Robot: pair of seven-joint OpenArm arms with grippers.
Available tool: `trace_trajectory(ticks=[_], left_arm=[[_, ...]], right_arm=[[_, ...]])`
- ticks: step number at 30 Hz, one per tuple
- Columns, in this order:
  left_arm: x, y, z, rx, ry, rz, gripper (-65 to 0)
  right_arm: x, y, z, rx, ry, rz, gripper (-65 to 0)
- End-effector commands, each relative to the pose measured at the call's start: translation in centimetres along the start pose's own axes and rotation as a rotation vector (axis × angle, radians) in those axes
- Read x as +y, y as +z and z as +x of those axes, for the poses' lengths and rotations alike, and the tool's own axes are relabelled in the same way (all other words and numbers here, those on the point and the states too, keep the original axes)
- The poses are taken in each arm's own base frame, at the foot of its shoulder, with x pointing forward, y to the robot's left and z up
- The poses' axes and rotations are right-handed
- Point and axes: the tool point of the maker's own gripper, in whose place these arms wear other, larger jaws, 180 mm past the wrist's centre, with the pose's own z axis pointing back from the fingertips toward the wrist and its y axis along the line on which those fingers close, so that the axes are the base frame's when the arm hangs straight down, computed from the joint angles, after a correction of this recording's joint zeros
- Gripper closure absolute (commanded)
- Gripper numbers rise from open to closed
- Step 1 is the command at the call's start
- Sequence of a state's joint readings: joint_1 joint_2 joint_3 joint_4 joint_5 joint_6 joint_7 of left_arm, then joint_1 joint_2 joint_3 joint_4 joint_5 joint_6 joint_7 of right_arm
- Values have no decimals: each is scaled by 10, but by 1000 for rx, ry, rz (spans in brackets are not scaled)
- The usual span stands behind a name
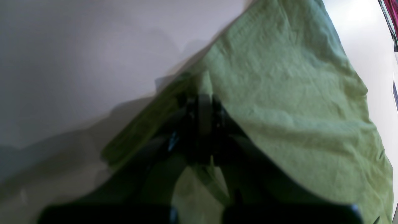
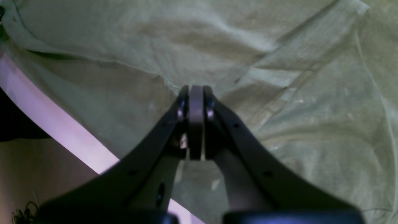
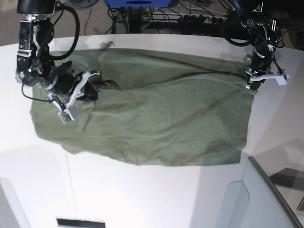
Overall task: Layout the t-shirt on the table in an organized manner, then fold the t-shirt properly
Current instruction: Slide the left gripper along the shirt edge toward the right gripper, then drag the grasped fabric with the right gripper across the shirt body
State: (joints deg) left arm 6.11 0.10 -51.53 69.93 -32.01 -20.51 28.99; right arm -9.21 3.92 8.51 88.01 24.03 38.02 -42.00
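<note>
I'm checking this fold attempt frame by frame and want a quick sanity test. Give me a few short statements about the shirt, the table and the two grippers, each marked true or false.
1. The t-shirt lies spread across the table. True.
2. The right gripper has its jaws wide open above bare table. False: the jaws are closed, with shirt fabric all around the tips.
3. The left gripper is at the shirt's edge on the base view's right. True.
4. The shirt is red. False: it is olive green.
5. The shirt is already folded into a small neat square. False: it is a broad, wrinkled layer with uneven edges.
</note>
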Motion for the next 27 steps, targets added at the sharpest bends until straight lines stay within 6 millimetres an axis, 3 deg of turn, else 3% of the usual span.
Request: trace_trajectory(ticks=[1, 11, 18, 27], left_arm=[[-6, 0, 17, -48, -7, -21, 0], [-31, -17, 31, -79, 22, -68, 0], [-35, -33, 25, -61, 94, -48, 0], [-36, -32, 28, -71, 96, -49, 0]], right_arm=[[-1, 3, 16, -52, 13, 5, 0], [-1, 3, 15, -47, 13, 5, 0], [1, 2, 13, -41, 16, 11, 0], [6, 2, -2, 50, 41, 29, 0]])
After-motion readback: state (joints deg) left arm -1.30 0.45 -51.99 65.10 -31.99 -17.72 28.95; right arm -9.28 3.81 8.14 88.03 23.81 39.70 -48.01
